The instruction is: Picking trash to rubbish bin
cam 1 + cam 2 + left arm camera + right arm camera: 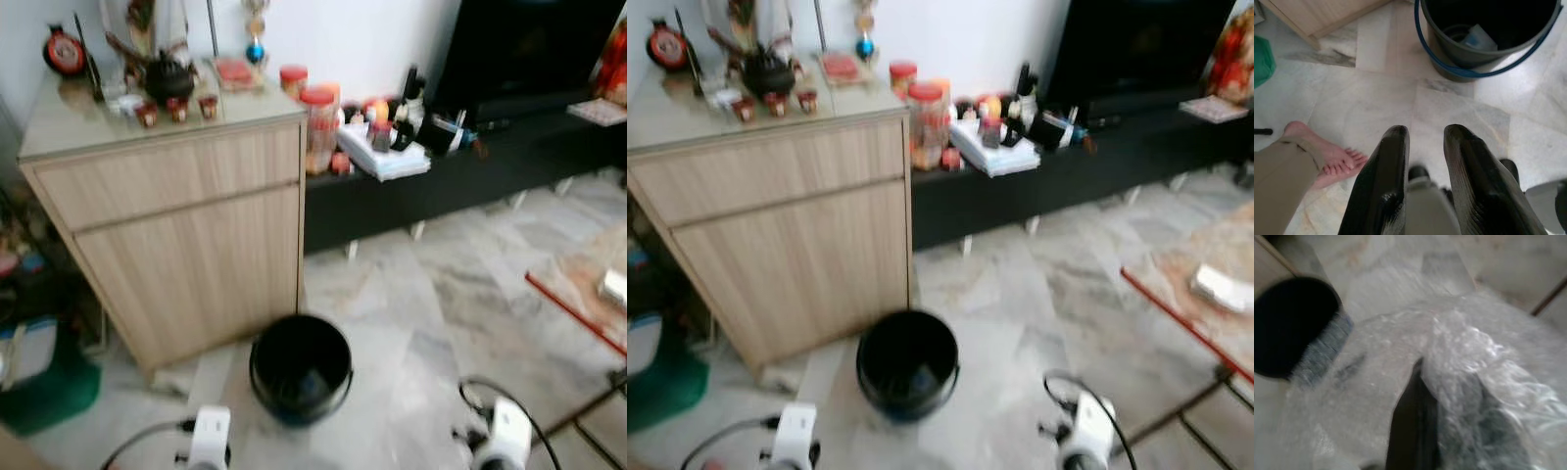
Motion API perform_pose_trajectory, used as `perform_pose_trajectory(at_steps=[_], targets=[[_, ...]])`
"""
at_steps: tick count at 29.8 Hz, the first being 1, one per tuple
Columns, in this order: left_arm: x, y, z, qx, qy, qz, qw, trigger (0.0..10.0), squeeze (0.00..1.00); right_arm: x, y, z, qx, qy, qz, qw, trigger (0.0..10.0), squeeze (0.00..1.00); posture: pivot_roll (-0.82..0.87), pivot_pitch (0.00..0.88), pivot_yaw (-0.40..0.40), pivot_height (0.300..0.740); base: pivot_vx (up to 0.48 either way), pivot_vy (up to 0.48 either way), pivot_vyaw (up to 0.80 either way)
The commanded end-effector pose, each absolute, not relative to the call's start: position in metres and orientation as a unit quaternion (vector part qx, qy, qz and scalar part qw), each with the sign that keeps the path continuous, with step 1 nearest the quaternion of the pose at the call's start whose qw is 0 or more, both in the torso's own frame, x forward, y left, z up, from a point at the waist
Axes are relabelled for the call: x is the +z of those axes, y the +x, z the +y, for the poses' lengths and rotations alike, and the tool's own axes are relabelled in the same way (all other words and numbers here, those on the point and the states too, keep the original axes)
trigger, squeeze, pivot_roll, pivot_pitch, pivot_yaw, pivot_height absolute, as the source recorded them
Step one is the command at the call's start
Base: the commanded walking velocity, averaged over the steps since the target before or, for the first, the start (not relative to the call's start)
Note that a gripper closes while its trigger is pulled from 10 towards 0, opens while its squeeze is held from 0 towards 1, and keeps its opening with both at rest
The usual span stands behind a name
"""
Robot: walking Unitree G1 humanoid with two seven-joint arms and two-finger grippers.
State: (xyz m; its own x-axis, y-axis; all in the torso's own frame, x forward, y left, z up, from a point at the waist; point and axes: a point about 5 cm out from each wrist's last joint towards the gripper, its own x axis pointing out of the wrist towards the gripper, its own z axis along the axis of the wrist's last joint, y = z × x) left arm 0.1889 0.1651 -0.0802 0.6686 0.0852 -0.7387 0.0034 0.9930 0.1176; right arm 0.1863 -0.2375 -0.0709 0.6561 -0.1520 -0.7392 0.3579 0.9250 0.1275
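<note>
A: Where is the trash sitting?
B: The right gripper (pixel 1422 396) is clamping crinkled clear plastic wrap (pixel 1469 357) near the round black plastic bin (pixel 300 367) on the marble floor (pixel 441 294).
A: And the left gripper (pixel 1425 147)?
B: It is hanging narrowly parted, holding nothing.

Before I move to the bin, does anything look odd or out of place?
Yes. A person's bare foot rests on the floor to the left of the left gripper, near the bin. The clear plastic wrap is draped over the right gripper's fingers, blocking that wrist view.

Crumpled clear plastic wrap (pixel 1469 377) near open black bin (pixel 301 367).
</note>
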Motion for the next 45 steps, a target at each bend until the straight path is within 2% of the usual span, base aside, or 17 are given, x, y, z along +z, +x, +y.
perform_pose_trajectory(at_steps=[1,11,18,32,36,45], targets=[[-0.082,0.185,0.175,0.033,0.061,0.414,0.908,10.0,0.00,-0.068,0.196,-0.229,-0.133,0.139,0.377,0.906,10.0,0.00,-0.15,0.000,-0.103,0.740,0.315,0.000,0.00],[-0.081,0.186,0.175,0.033,0.061,0.413,0.908,10.0,0.00,-0.067,0.197,-0.228,-0.122,0.135,0.377,0.908,10.0,0.00,-0.15,0.000,-0.104,0.740,0.315,0.000,0.00],[-0.081,0.185,0.175,0.034,0.060,0.413,0.908,10.0,0.00,-0.067,0.197,-0.228,-0.119,0.131,0.377,0.909,10.0,0.00,-0.15,0.000,-0.107,0.740,0.313,0.000,0.75],[-0.082,0.184,0.175,0.034,0.060,0.415,0.907,10.0,0.00,-0.066,0.198,-0.229,-0.118,0.131,0.376,0.910,10.0,0.00,-0.16,0.006,-0.108,0.740,0.315,0.000,0.00],[-0.082,0.184,0.175,0.034,0.060,0.415,0.907,10.0,0.00,-0.066,0.199,-0.229,-0.116,0.132,0.374,0.911,10.0,0.00,-0.16,0.007,-0.108,0.740,0.315,0.000,0.80],[-0.082,0.185,0.175,0.035,0.062,0.414,0.908,10.0,0.00,-0.062,0.207,-0.225,-0.104,0.142,0.362,0.915,10.0,0.00,-0.15,0.003,-0.104,0.740,0.258,0.000,0.00]])
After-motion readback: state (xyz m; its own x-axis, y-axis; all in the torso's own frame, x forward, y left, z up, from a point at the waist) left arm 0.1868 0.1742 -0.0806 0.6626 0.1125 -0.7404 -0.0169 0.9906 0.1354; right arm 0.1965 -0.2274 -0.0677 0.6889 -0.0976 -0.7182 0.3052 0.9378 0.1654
